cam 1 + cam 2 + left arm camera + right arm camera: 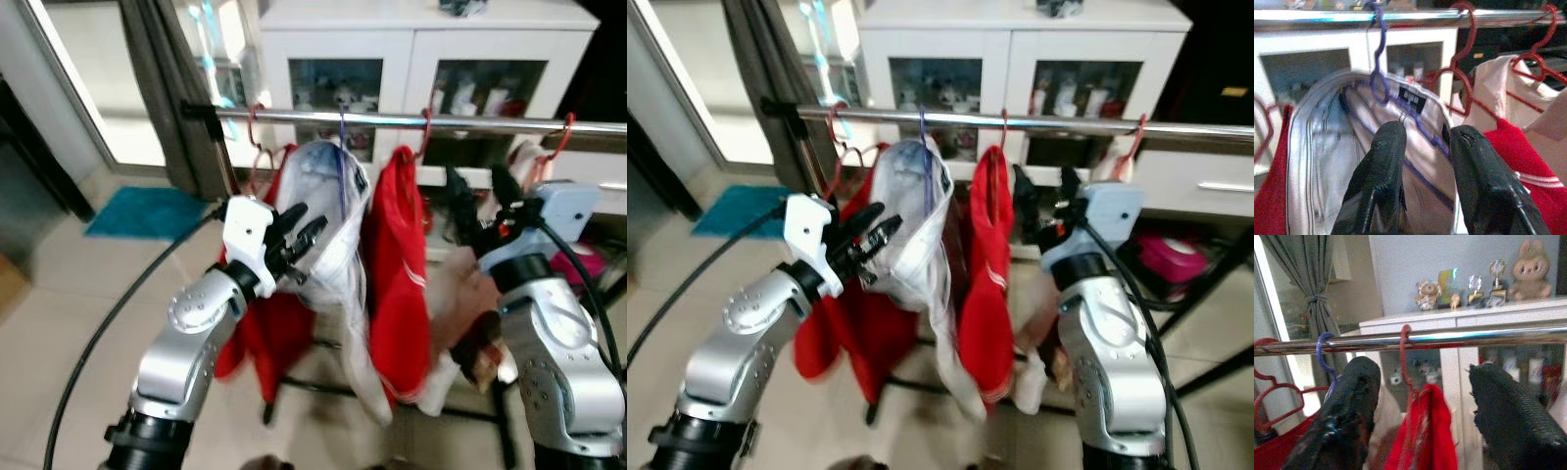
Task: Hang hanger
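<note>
Near the centre of the head views, the left gripper (pixel 302 233) is reaching toward the white garment (pixel 328 215), its fingers (pixel 1382 166) spread apart and holding nothing, just below the garment's collar. The purple hanger (pixel 1382 73) is carrying that garment, its hook curling over the metal rail (pixel 411 121) and its stem running straight down toward six o'clock; the rail's long axis is running from nine to three o'clock. The left wrist view is showing the black label (pixel 1411 99) inside the collar, which the head views are blurring. Next along, a red garment (pixel 397 255) is hanging on a red hanger (pixel 1405 357). At three o'clock the right gripper (pixel 485 201) is pointing up toward the rail, fingers parted and empty. The right wrist view is showing a plush toy (pixel 1531 268) and trophies (pixel 1497 276) on the white cabinet (pixel 421 29).
</note>
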Controlling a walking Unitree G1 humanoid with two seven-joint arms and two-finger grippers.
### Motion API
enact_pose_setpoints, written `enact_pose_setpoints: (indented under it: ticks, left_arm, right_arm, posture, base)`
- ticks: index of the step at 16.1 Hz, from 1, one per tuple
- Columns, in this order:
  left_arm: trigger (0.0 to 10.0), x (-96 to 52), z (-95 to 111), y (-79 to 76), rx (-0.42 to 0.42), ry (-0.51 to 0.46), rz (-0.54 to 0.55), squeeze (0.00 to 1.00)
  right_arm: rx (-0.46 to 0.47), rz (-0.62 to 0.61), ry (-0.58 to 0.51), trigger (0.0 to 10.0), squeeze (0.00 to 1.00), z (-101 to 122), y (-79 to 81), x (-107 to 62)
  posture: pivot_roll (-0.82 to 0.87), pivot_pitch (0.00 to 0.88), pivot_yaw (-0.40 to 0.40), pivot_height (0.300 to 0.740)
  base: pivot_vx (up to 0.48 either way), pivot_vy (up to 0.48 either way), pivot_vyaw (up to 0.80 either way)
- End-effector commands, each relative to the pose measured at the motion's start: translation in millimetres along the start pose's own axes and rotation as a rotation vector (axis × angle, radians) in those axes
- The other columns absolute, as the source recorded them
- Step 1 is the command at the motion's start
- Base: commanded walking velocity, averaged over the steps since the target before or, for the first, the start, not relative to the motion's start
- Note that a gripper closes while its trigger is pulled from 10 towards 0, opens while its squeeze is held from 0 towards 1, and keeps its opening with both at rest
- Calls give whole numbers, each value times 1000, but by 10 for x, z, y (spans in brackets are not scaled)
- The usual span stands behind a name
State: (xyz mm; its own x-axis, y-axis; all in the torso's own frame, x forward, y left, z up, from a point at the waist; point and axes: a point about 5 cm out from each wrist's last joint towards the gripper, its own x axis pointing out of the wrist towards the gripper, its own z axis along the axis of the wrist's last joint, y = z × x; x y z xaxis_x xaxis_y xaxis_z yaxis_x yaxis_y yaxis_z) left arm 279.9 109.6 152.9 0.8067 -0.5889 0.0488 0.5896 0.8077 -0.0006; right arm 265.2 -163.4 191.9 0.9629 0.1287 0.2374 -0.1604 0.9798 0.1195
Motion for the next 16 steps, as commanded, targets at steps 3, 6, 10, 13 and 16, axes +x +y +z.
enact_pose_setpoints:
  ticks: [3, 6, 10, 13, 16]
  left_arm:
    - [10000, -62, -10, -3, 5, -4, 45, 0]
    - [10000, -67, -26, -78, -16, -5, 48, 0]
    - [10000, -98, 10, -82, -18, -18, -35, 0]
    - [10000, -136, 32, -64, 4, 29, -166, 0]
    - [10000, -170, 39, -28, 30, 48, -194, 0]
  right_arm:
    - [-50, 83, 28, 10000, 1000, 21, 94, 107]
    - [-77, 19, 116, 10000, 1000, -102, 14, 157]
    - [-109, -128, 272, 10000, 1000, -238, -177, 426]
    - [-175, -188, 344, 10000, 1000, -257, -339, 684]
    - [-266, -239, 396, 10000, 0, -199, -554, 870]
  posture:
    - [66, 0, 47, 723]
    - [73, 0, 23, 723]
    - [76, 0, 56, 723]
    - [75, 0, 60, 723]
    - [97, 0, 57, 723]
  base:
    - [0, -439, 0]
    - [0, -134, 0]
    - [0, 0, 0]
    - [0, 0, 0]
    - [0, 0, 0]
